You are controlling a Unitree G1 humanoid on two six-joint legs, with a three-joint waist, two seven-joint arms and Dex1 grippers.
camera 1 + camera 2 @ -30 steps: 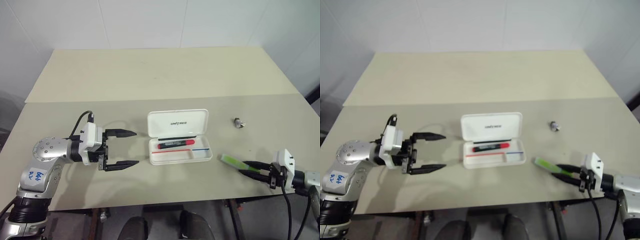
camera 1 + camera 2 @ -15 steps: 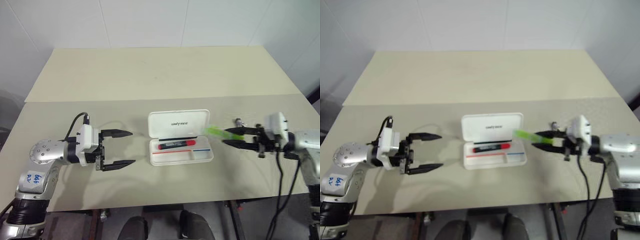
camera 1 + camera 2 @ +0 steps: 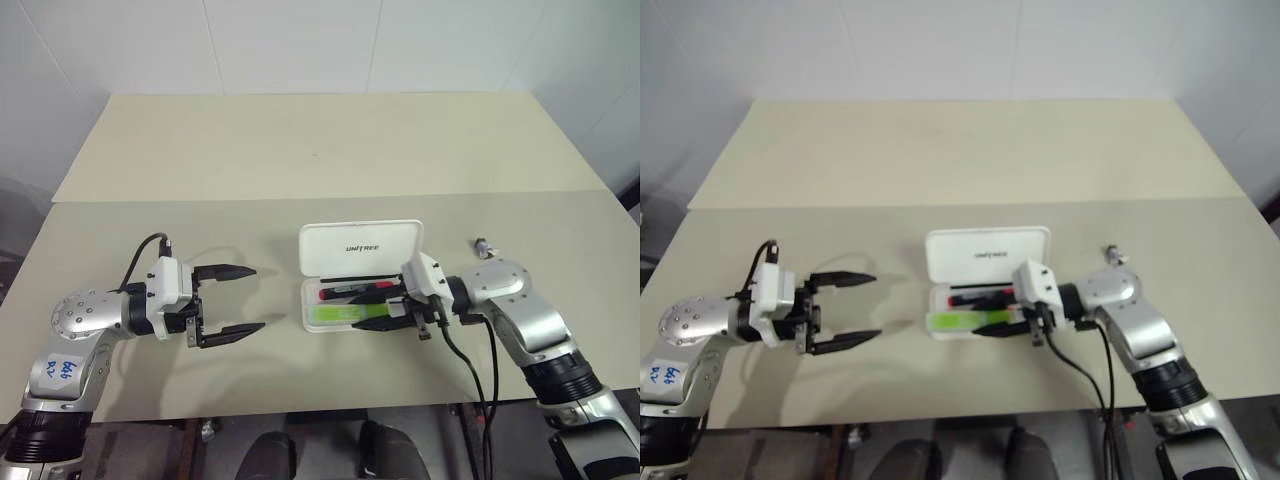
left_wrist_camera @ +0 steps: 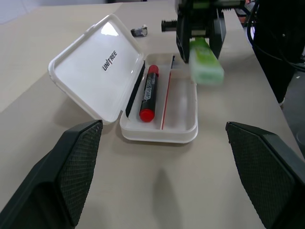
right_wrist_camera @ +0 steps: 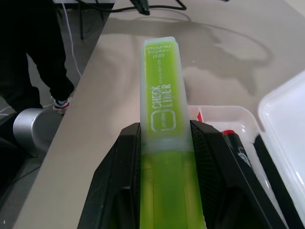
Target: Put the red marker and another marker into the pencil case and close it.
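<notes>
A beige table carries the things; a seam runs across it, splitting a far panel from the near one. On the near panel the white pencil case lies open, its lid tipped back toward the far side. Well to the right of the case sits a small dark and silvery object, perhaps a clip or cap.

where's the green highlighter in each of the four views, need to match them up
Left eye view: the green highlighter lies over the open pencil case's near tray, in the right claw.
Right eye view: same spot, centre of the picture.
Left wrist view: upper middle, hanging above the tray's far end.
Right wrist view: up the middle, between the two fingers.
Shared landmark: the red marker in the case.
</notes>
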